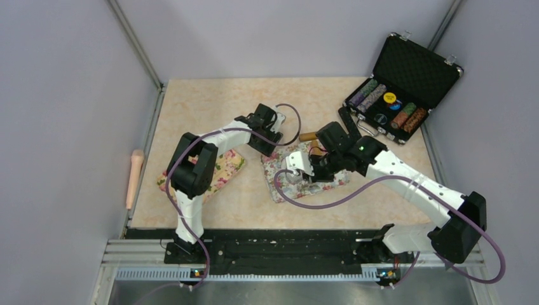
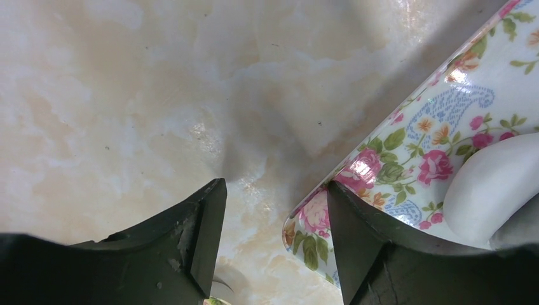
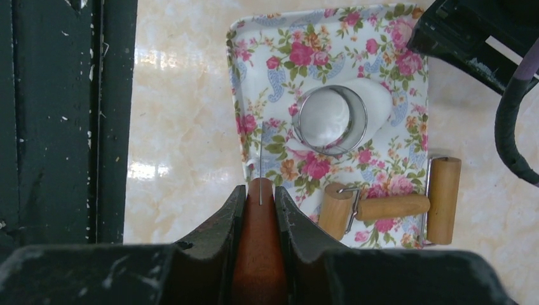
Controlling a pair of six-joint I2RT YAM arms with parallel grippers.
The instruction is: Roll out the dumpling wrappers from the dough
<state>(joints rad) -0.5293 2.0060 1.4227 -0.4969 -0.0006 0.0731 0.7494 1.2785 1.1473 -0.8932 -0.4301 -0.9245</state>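
Pinching a brown wooden handle [image 3: 257, 254] in the right gripper [image 3: 259, 190], jaws narrowed against its sides, with the thin wire [image 3: 260, 159] at its tip pointing to twelve o'clock in the right wrist view. Off to the right, at three o'clock from the wire's tip, a metal ring [image 3: 361, 124] standing on the white dough [image 3: 381, 101] in a flowered tray [image 3: 254, 70] on the bench [image 3: 178, 127]. Framing inside that ring a round white patch, likely one of the dumpling wrappers [image 3: 325, 117], though not showing whether cut free yet. Spilling out from under the ring toward two o'clock, the rest of the dough. Lying at five o'clock of the ring, near the tray's lower edge, a small wooden roller [image 3: 388, 207], its long axis running from nine to three o'clock. Hovering with the left gripper [image 2: 274, 187] spread wide and holding nothing, straddling the tray's rim near a corner, with the dough at three o'clock, just beside the right-hand jaw in the left wrist view. Judging the empty left jaws to be the free pair close to the dough, and the right pair, busy with the tool, to be the one pointing past the ring, to the left of it. Judging the coming move to be hinging on that wire-to-ring gap.
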